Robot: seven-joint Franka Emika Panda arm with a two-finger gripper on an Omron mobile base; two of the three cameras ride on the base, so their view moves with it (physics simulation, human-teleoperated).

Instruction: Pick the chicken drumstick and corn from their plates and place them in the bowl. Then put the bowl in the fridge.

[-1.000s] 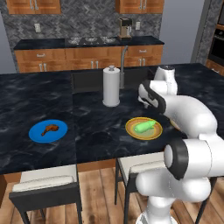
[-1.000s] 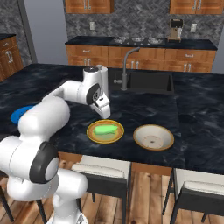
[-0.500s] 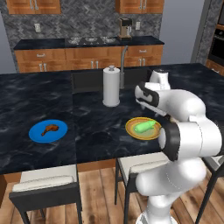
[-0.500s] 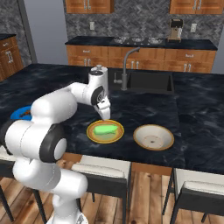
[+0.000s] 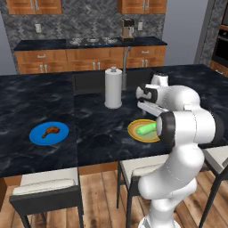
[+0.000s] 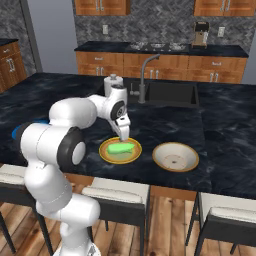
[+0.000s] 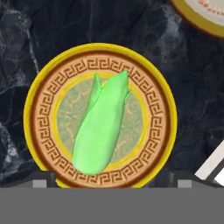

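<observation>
The pale-green corn lies on the yellow-rimmed plate near the counter's front edge. My gripper hangs open just above it, pointing down, with a fingertip on either side of the plate's near rim. Right of that plate sits the tan-rimmed bowl, with nothing in it. Far to the left, the reddish-brown chicken drumstick rests on the blue plate. From the left, the corn shows beside my forearm. The fridge is out of view.
A white paper-towel roll stands behind the plates, next to the sink and its faucet. Stools line the counter's front edge. My own elbow bulks low over that edge.
The hand has dropped a little toward the corn plate while the elbow swung forward and up. The jaws stayed open. Nothing on the counter moved.
</observation>
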